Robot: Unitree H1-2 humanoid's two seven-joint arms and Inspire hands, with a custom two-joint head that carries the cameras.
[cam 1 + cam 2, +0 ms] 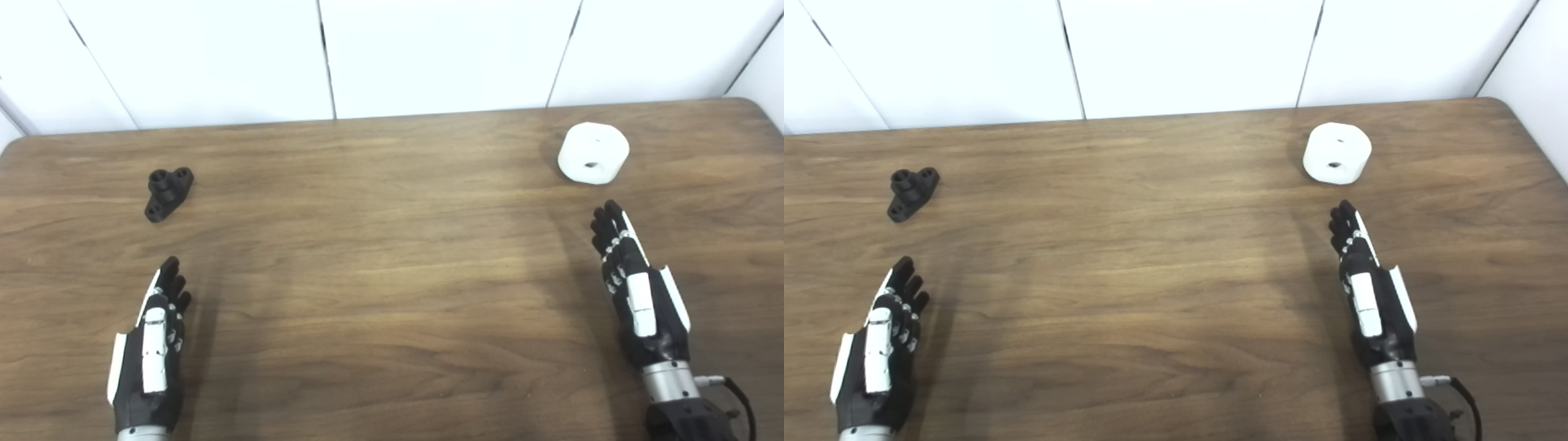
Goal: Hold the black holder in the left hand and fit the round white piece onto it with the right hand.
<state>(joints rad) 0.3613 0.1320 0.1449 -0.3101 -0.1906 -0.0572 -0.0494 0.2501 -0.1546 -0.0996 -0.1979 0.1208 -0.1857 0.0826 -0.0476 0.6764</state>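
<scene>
- Wooden table [380, 257], white panels [429, 55] along the far edge.
- Far left: black holder [168, 192] lying flat on the wood, two round sockets at its far end, a third lobe pointing toward the near side.
- Far right: round white piece [593, 153] resting alone, small hole in the face turned this way, another on top.
- Left hand [150, 352] low at near left, edge-on, fingers straight and side by side, pointing away; empty.
- Holder beyond those fingertips, well apart, no contact.
- Right hand [640, 294] at near right, also edge-on, fingers extended and lined up, leaning slightly left; empty too.
- Fingertips near the white piece, just short of it, wood showing between.
- Holder and white piece well apart, at opposite sides of the table.
- Thin black cable [738, 398] looping off the right wrist.
</scene>
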